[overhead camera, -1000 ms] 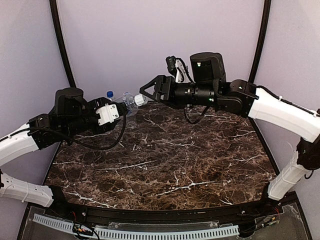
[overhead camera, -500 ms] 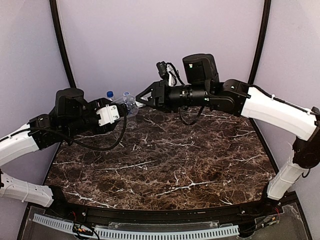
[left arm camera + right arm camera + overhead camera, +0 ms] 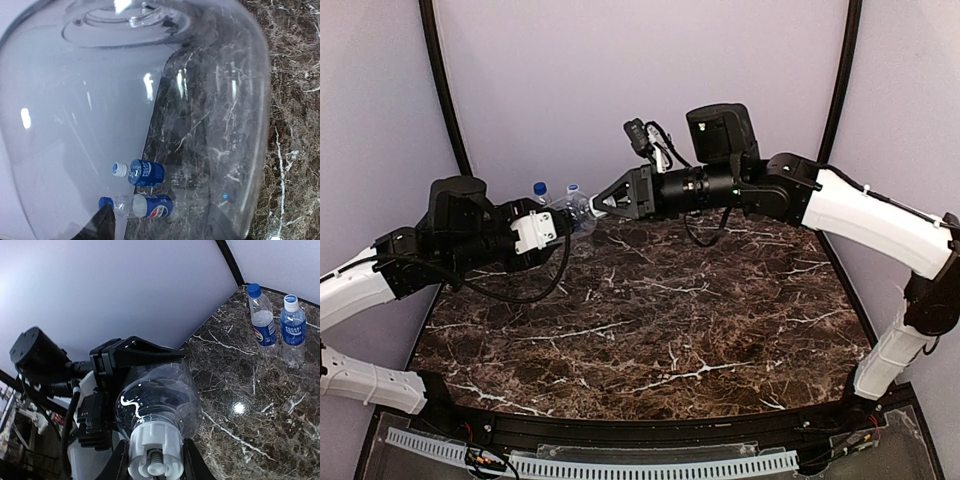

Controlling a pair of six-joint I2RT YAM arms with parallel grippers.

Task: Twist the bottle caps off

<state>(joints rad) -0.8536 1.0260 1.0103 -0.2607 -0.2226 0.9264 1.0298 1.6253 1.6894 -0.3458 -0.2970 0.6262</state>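
Plain bottle (image 3: 161,396) in left claw (image 3: 562,219), cap (image 3: 152,445) in right claw (image 3: 602,204)

Dark brown marbled desk (image 3: 670,330) with white veins. Standing upright at its far left corner, just beside each other: a Pepsi bottle (image 3: 261,322) with a blue cap (image 3: 254,290) on, and a blue-label bottle (image 3: 293,330) with a white cap (image 3: 290,302) on.
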